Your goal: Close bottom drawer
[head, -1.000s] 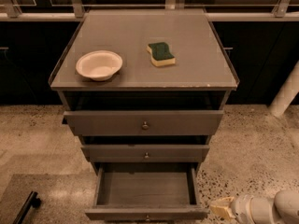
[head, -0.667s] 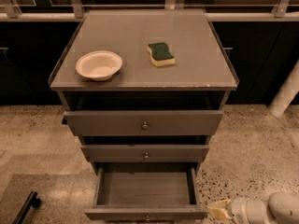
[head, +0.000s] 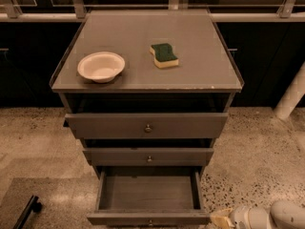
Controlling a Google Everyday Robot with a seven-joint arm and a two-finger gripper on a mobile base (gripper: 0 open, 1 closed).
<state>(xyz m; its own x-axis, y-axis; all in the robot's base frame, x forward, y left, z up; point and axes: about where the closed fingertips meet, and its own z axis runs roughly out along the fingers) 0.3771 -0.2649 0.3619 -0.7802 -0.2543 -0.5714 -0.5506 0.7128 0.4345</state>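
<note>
The bottom drawer [head: 147, 194] of the grey cabinet is pulled far out, its empty inside open to view. Its slim front panel [head: 147, 218] with a small knob lies at the lower frame edge. The middle drawer [head: 148, 156] and the top drawer [head: 147, 125] above it stand slightly out. My gripper [head: 220, 219] is at the lower right, low down, just to the right of the bottom drawer's front right corner, on a white arm [head: 276, 216].
A cream bowl [head: 101, 66] and a green-and-yellow sponge [head: 164, 55] sit on the cabinet top. A black object [head: 27, 211] lies on the speckled floor at the lower left. A white post [head: 291, 97] stands at the right. Dark cabinets run behind.
My gripper and arm have shifted slightly left and down toward the drawer's front right corner. The drawer has not moved.
</note>
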